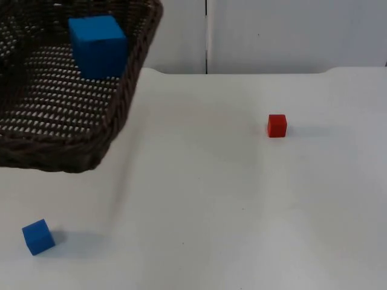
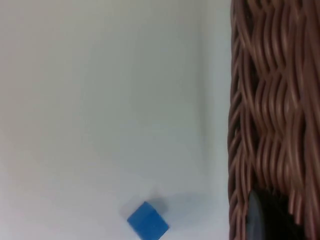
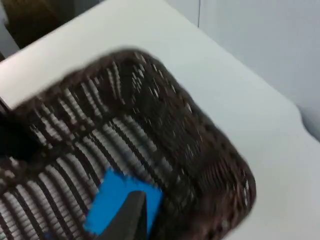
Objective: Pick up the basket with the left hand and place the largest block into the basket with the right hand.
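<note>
Large blue block [image 1: 97, 45] sits in the raised basket [image 1: 57, 115].
We cannot tell either gripper's jaws; small blue block [image 1: 38, 236] and red block [image 1: 277, 125] lie on the bench [image 1: 211, 199].

The basket [image 1: 57, 130] is dark brown and woven. The big block [image 1: 97, 45] inside is blue. The small cube [image 1: 38, 236] is blue too. Another small cube [image 1: 277, 125] is red. The table [image 1: 242, 211] is white.
</note>
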Controlling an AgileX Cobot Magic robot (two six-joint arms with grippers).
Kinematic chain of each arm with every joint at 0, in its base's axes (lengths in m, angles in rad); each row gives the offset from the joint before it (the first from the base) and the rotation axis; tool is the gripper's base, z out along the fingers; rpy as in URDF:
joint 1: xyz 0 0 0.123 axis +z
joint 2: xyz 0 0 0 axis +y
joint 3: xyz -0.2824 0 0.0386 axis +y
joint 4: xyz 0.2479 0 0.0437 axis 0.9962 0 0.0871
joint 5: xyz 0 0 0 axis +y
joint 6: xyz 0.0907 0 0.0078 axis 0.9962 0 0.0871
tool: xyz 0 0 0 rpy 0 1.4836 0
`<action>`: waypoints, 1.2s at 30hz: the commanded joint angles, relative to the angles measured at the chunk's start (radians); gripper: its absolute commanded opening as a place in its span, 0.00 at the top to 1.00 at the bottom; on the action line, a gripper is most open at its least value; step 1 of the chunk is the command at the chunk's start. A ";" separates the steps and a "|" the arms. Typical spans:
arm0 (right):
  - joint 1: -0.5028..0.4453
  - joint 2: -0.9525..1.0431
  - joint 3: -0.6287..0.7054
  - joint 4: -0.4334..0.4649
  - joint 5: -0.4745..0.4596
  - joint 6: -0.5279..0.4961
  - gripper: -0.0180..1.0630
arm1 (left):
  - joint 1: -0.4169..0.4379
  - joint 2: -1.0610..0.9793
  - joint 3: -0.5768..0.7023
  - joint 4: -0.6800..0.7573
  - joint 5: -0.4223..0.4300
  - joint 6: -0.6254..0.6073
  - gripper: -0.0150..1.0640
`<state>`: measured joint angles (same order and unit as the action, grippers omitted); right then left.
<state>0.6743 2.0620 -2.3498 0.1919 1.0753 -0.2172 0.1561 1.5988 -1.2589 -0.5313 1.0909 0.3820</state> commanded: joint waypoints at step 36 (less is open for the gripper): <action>-0.005 -0.819 1.051 -0.298 -0.388 0.251 0.01 | -0.723 0.295 0.140 -0.317 -0.610 -0.025 0.99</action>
<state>0.6745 1.2746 -1.3291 -0.0913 0.7173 0.0119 -0.5456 1.8933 -1.1212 -0.7955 0.5194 0.3670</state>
